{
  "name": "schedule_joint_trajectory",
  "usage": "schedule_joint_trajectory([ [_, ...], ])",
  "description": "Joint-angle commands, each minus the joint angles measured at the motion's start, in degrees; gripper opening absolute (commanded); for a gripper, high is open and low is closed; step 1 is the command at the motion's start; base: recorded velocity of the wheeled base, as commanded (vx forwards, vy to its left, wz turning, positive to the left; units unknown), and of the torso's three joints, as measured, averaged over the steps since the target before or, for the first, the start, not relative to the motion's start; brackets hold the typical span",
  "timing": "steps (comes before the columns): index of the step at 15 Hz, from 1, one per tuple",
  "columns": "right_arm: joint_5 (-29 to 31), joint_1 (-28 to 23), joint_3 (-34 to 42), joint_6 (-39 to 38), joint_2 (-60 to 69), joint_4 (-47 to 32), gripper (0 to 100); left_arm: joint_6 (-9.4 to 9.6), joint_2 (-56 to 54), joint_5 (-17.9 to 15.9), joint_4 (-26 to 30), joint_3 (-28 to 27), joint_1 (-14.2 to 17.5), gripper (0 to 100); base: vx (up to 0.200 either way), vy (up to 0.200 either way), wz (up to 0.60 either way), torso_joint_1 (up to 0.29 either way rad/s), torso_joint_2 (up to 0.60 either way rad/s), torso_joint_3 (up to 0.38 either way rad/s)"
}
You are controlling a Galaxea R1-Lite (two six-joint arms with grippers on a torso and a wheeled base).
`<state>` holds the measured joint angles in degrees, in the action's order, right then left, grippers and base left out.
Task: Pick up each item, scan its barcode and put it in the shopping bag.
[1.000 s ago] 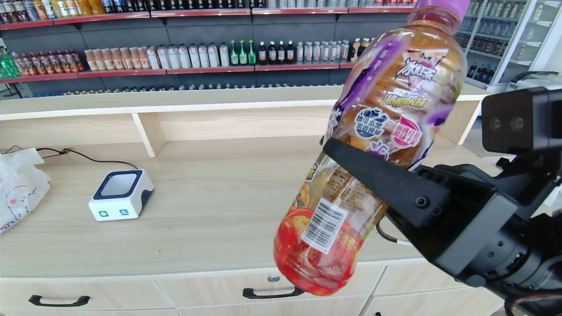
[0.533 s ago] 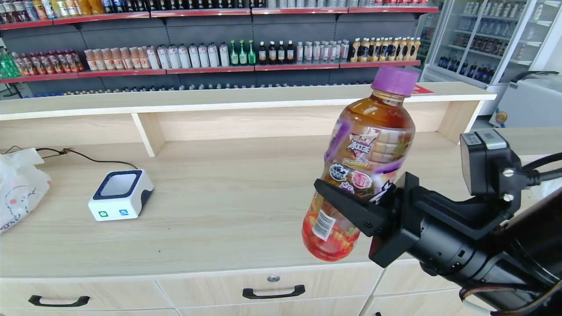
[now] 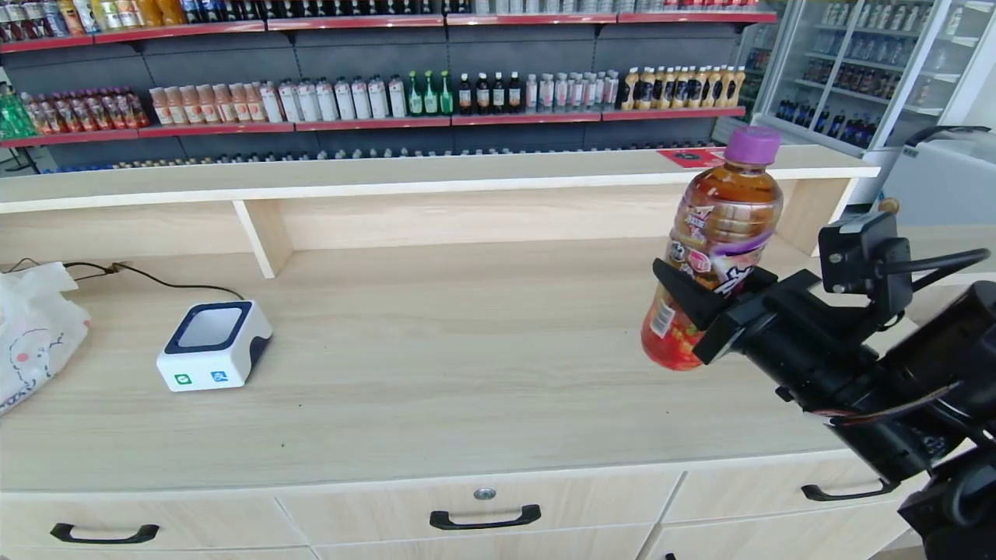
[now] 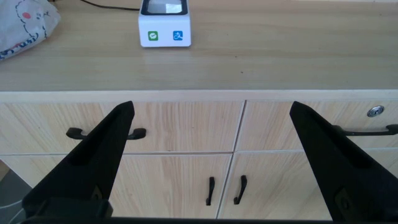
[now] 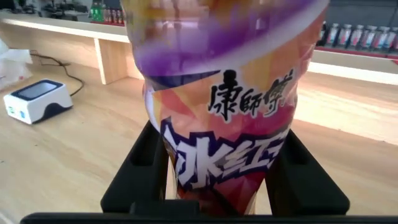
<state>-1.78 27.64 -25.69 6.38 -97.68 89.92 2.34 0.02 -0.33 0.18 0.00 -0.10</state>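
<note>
with the right end effector [image 3: 695,289] clamped on the bottle [image 3: 724,225], swing it left and face its barcode [image 3: 662,317] squarely to the scanner [image 3: 214,344]; left end effector [image 4: 211,111] hangs open.

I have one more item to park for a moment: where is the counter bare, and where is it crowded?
The widest bare stretch of counter lies between the scanner and the bottle held in the right gripper. The left end is crowded, where bag, cable and scanner sit close.
</note>
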Motion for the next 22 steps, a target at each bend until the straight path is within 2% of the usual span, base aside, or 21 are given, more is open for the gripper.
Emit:
schedule_joint_trajectory([
  [1,0.0,-2.7,0.7,0.0,0.6,0.1,0,-0.14,0.0,0.0,0.0,0.0,0.0,100,-0.200,0.000,0.00,0.002,0.00,0.002],
  [3,0.0,-3.0,2.5,-0.3,1.4,0.1,0,-0.14,0.0,0.0,0.0,0.0,0.0,100,-0.200,0.000,0.00,0.022,0.01,-0.005],
  [6,0.0,-3.1,3.4,-1.9,3.3,0.1,0,-0.41,0.0,0.0,-0.2,0.0,0.1,100,0.000,0.000,0.00,0.000,0.00,0.000],
  [17,0.0,-3.2,2.5,-2.3,3.8,0.1,0,-0.32,0.0,0.0,-0.2,0.0,0.0,100,0.000,0.200,0.00,0.005,0.00,0.002],
  [19,0.0,-3.2,2.4,-2.3,3.8,0.1,0,-2.60,0.0,0.2,-0.6,0.0,0.1,100,0.000,0.200,0.00,0.005,0.00,0.007],
  [22,0.0,-3.2,2.4,-2.3,4.2,0.1,0,-2.69,0.0,0.2,-0.8,0.0,0.0,100,0.000,0.200,0.00,0.001,0.00,0.004],
])
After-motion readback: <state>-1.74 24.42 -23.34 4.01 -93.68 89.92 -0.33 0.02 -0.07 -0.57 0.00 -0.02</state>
